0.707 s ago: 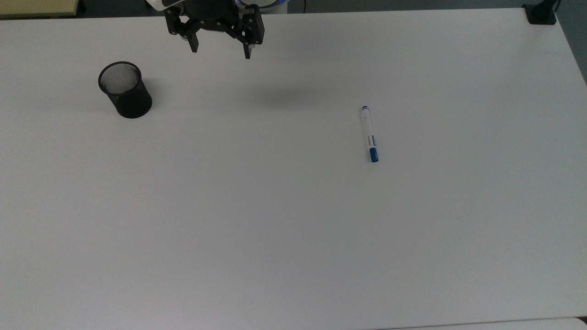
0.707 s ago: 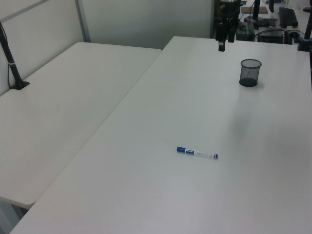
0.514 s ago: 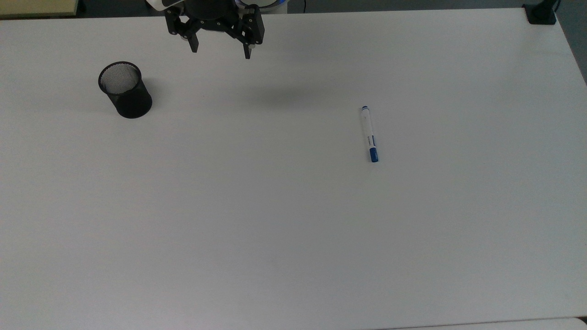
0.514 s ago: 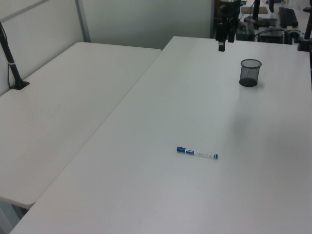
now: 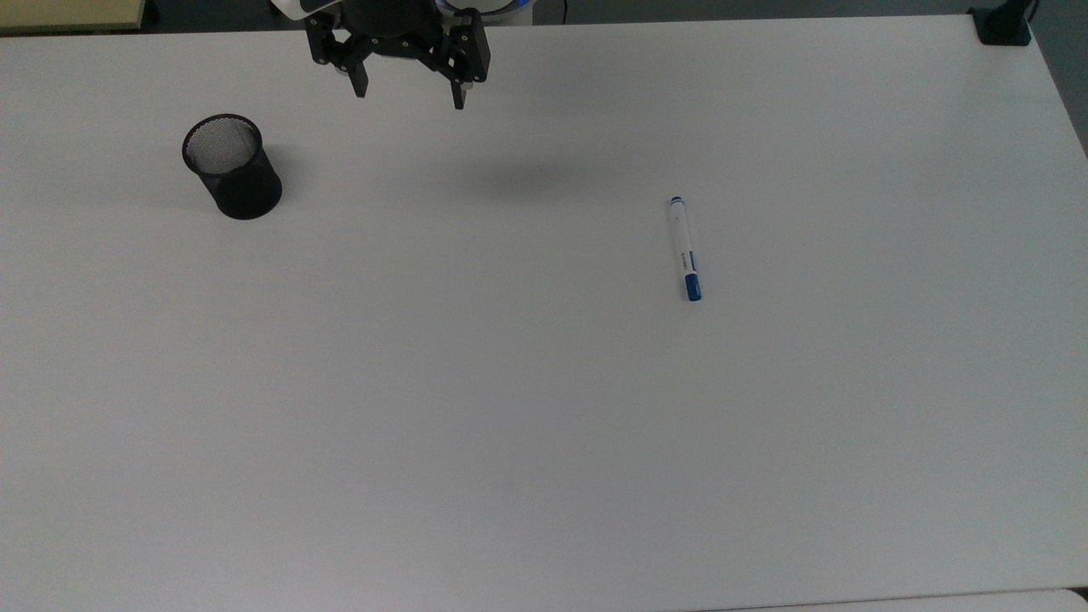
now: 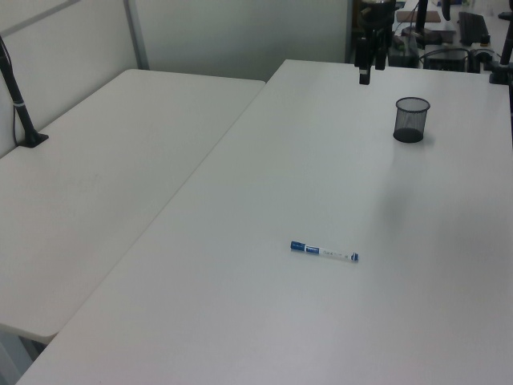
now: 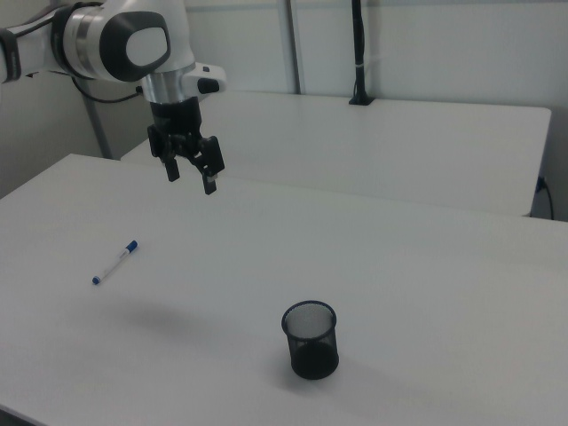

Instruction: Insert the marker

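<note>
Nothing on the table has shifted since the earlier frames: the marker (image 5: 685, 248) lies where it lay, and the gripper (image 5: 409, 93) hangs at the same spot near the far edge, at most a hair higher in the top view. The marker rests flat on the white table (image 5: 544, 425), by itself, touching nothing. In the top view it runs almost straight up and down the picture, its blue cap toward the bottom and its small blue end tip toward the top, with the blue label just above the cap. In the left view (image 6: 324, 252) it lies nearly crosswise, cap toward the left view's left. In the right view (image 7: 115, 262) it sits toward the right view's left, slanted.

Well apart from it, toward the top view's left, a black mesh pen cup (image 5: 231, 167) stands upright with its mouth open; the left view (image 6: 411, 119) and the right view (image 7: 311, 340) show it standing alone as well.

Between the two, but farther back, the gripper (image 7: 189, 176) hovers clear above the table surface with its two black fingers spread wide and nothing between them, pointing downward. A soft shadow (image 5: 527, 180) falls on the table below it. The white arm (image 7: 124, 40) reaches in from the right view's upper left. A second white table (image 6: 96, 184) adjoins along the left view's left.
</note>
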